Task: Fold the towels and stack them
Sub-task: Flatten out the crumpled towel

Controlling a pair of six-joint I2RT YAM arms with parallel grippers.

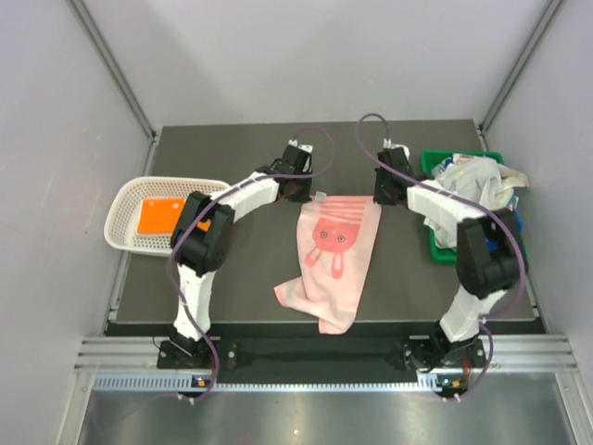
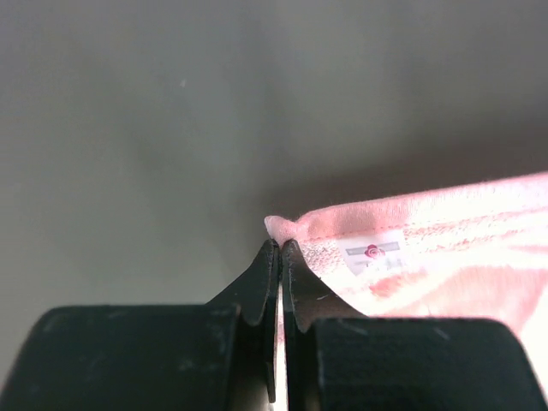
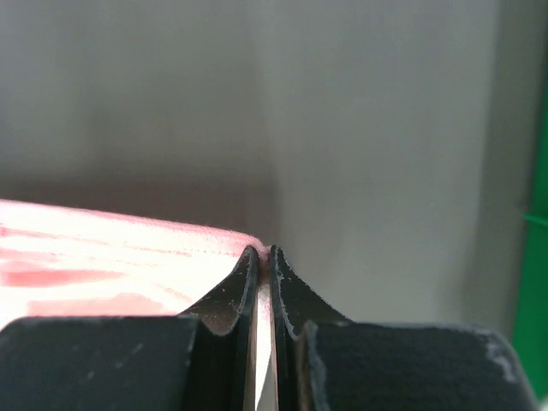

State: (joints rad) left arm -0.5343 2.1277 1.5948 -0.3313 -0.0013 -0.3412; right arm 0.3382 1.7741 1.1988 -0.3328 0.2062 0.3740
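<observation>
A pink towel with a rabbit motif hangs stretched between my two grippers over the middle of the dark table, its lower end crumpled near the front edge. My left gripper is shut on the towel's far left corner, beside its white label. My right gripper is shut on the far right corner. An orange towel lies folded in the white mesh basket. Several white and blue towels are heaped in the green bin.
The white mesh basket stands at the table's left edge. The green bin stands at the right edge, also showing in the right wrist view. Grey walls enclose the table. A metal rail runs along the front.
</observation>
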